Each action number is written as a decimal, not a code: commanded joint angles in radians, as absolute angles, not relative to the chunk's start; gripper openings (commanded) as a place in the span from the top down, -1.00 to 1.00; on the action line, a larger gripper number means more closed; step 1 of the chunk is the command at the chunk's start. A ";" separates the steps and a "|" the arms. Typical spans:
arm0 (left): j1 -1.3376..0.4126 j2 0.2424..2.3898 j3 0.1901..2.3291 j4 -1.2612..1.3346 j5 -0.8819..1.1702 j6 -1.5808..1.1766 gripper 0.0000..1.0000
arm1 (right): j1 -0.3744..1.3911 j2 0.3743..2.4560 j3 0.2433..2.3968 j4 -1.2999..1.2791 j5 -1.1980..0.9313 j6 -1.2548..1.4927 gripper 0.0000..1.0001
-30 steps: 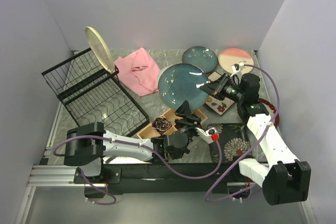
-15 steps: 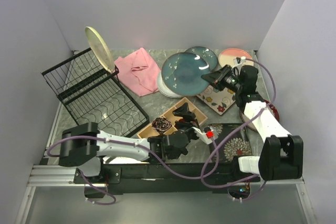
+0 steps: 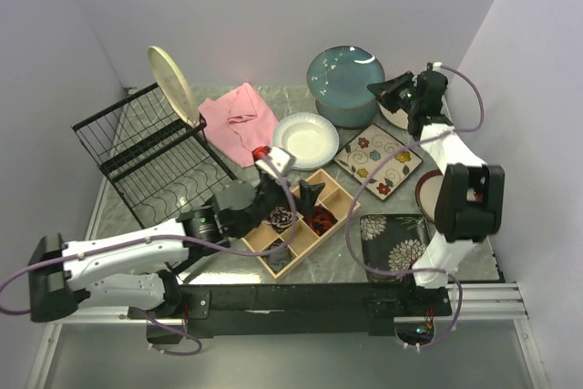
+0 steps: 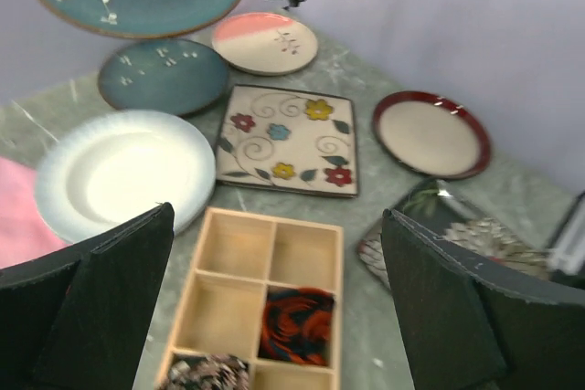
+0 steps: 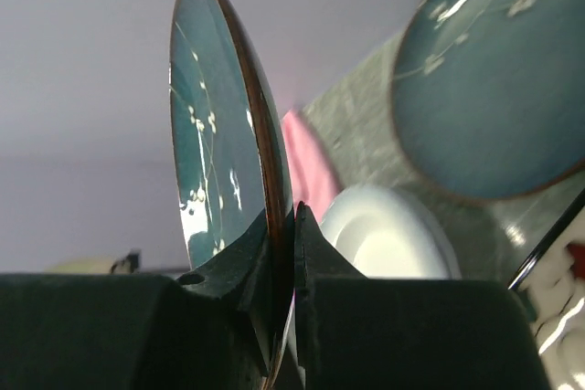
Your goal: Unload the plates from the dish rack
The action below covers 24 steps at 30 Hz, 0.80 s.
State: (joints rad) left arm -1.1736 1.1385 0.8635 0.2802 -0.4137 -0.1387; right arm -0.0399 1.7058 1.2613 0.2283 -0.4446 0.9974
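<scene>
Right pincer (image 5: 294,216) is clamped on the rim of the large teal plate (image 3: 344,77). It holds the plate up in the air over the far right part of the bench (image 3: 339,260), clear of the other dishes. In the right wrist view the plate stands on edge, with one finger on each face.

Left pincer (image 4: 276,218) has its fingers spread wide apart and nothing between them. It hangs over the wooden tray (image 3: 301,220) near the middle of the bench.

Dish rack (image 3: 155,166) sits at the left, tipped, with its grid back raised. One cream-green plate (image 3: 171,84) stands upright at the rack's far corner. I see no other plate in the rack.

Plates flat on the bench:
- White plate (image 3: 305,138), just beside the pink cloth (image 3: 239,120).
- Square cream floral plate (image 3: 378,159), right of the white plate.
- Smaller teal plate (image 4: 163,75), behind those two.
- Pink-cream plate (image 4: 265,43), next to the smaller teal plate.
- Dark red plate (image 4: 431,132), at the right, partly hidden by the right arm in the top view.
- Square black floral plate (image 3: 393,241), near the front right edge.

The wooden tray holds a red-black item and a dark patterned item in its near compartments. I cannot tell what they are.
</scene>
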 commanded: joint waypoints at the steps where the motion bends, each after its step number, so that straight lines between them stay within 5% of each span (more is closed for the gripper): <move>1: -1.155 1.028 0.780 0.218 -0.436 -0.350 -0.99 | -0.048 1.811 1.457 0.331 -0.341 0.994 1.00; 9: -1.155 0.773 0.591 0.350 -0.580 -0.327 -0.99 | -0.060 2.051 1.675 0.266 -0.259 0.953 1.00; 24: -1.161 0.818 0.618 0.316 -0.624 -0.301 -0.99 | -0.043 2.227 1.766 0.247 -0.238 0.940 1.00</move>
State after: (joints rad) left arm -1.1584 0.8173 0.5915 0.2859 -0.6018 -0.3088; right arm -0.0547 2.2696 1.6691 0.0826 -0.2176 0.9188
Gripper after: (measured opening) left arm 0.995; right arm 0.134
